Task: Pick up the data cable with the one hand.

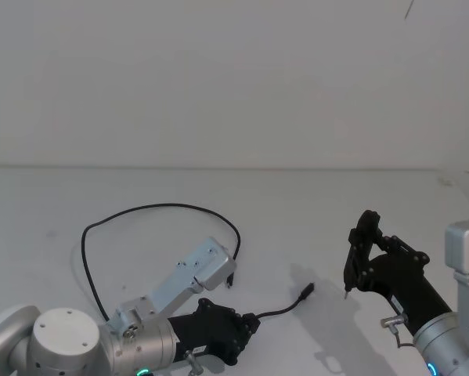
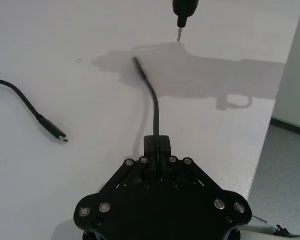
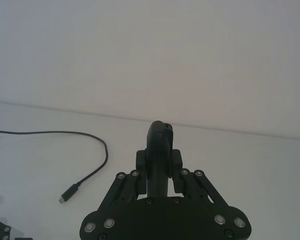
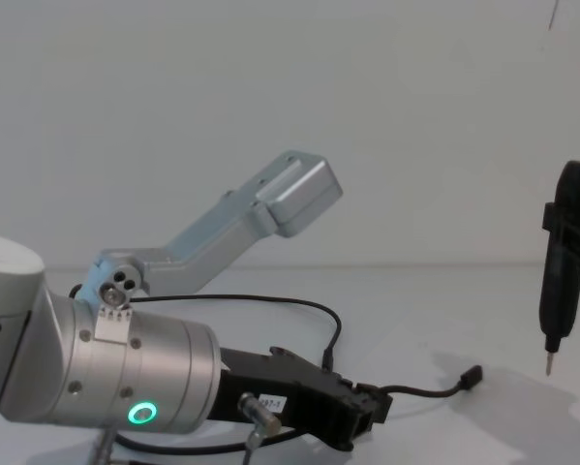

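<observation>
We judge the step in hand to be the lift. The left end effector (image 2: 158, 146) is pressed together on the data cable (image 1: 162, 206), pinching it a short way behind one plug, low over the tabletop (image 1: 54, 204). To do this well, we would hold the pinch firm and raise it straight up and slowly. That way the thin cord should not slide out through the fingers (image 2: 163, 143), and the long trailing loop should peel off the surface without snagging on the arm's silver link (image 1: 193, 276). From the pinch, a short stretch runs forward to the near plug (image 1: 308, 290), which points toward the right arm. Behind the end effector the cord disappears beneath the left arm, then sweeps round in a wide loop on the tabletop to the far plug (image 2: 59, 136), which lies flat off to one side. The right end effector (image 3: 159, 162) hangs above the tabletop on the right, clamped on a pen-like tool (image 4: 561, 262). Its metal tip (image 2: 179, 34) is near the near plug but apart from it, so we would lift clear of that tip.
</observation>
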Robot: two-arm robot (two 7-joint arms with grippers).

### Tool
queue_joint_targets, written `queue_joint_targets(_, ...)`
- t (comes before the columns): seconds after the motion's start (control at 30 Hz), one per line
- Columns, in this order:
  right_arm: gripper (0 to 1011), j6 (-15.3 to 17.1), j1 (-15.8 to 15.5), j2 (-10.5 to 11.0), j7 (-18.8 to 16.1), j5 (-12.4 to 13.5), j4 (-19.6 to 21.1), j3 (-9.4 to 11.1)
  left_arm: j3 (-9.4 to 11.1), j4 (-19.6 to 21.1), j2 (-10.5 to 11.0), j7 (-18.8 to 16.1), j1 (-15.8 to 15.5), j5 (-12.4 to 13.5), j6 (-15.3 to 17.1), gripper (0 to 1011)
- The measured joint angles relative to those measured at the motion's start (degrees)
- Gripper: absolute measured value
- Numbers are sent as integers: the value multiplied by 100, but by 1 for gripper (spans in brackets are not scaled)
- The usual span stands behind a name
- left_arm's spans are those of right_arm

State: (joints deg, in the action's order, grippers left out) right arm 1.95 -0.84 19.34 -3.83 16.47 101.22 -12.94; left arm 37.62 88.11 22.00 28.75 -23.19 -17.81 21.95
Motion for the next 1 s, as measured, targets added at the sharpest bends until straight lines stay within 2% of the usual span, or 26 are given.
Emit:
queue_joint_targets(0.1,279,0,0,0,0,0,0,0,2,-4,-2,2,-2,2,2,43)
queue_joint_targets(0.4,279,12,72,-33,-47,37,-20,27,6,17,-4,-26,-6,101,-66,43)
queue_joint_targets(1.0,279,34,756,-243,-316,227,-431,123,29,120,-65,-161,-223,504,-441,43)
